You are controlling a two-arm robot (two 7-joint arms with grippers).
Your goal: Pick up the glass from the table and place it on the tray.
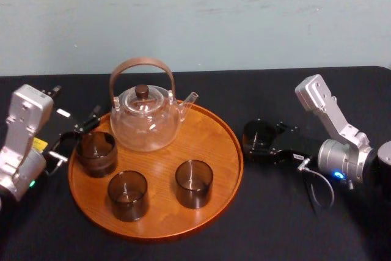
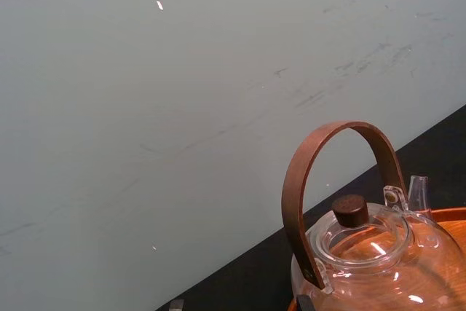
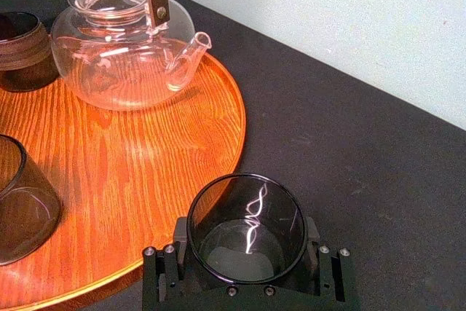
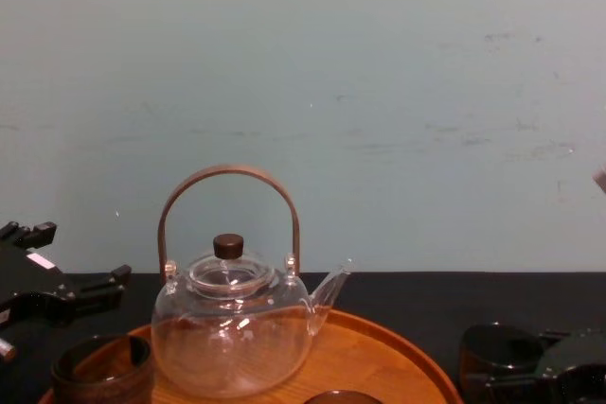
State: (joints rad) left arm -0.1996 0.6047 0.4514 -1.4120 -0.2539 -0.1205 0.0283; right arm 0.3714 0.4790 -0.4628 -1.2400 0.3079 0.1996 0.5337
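Smoky dark glass, cylindrical and empty, sits clamped in right pincer.

Matte black tabletop ran back to the pale wall. One round wooden tray lay flat on it. Just off the tray's right rim a dark glass sat between the fingers of my right hand; base contact with the tabletop undetermined.

Plain lab-style test bench: matte black table set against a scuffed pale blue-green wall.
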